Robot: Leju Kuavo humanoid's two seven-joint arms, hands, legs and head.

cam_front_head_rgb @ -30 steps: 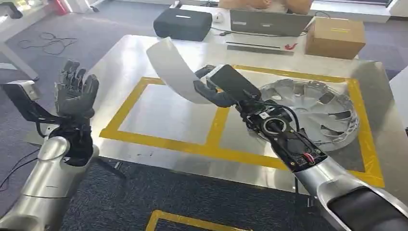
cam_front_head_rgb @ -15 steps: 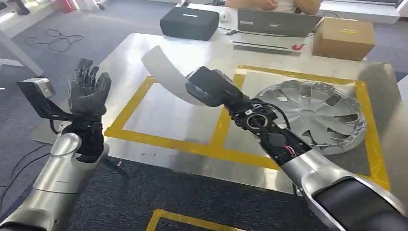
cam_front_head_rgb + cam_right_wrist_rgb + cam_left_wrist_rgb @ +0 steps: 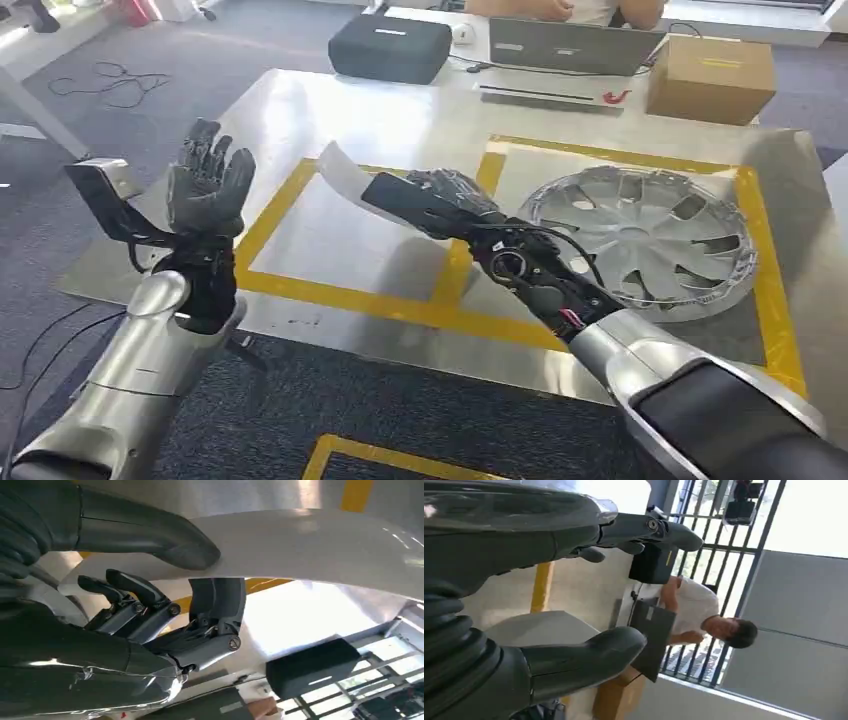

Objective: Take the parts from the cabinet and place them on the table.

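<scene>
Lowered: right robot hand (image 3: 440, 197) pinching white panel (image 3: 320, 545), thumb clear wrist-side; left robot hand (image 3: 207, 185) spread.

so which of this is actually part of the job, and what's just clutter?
Job:
- white curved part, held by the right hand
- silver wheel cover, lying in the taped square
- steel table
- left hand, raised and empty

Clutter:
- black case
- laptop
- cardboard box
</scene>
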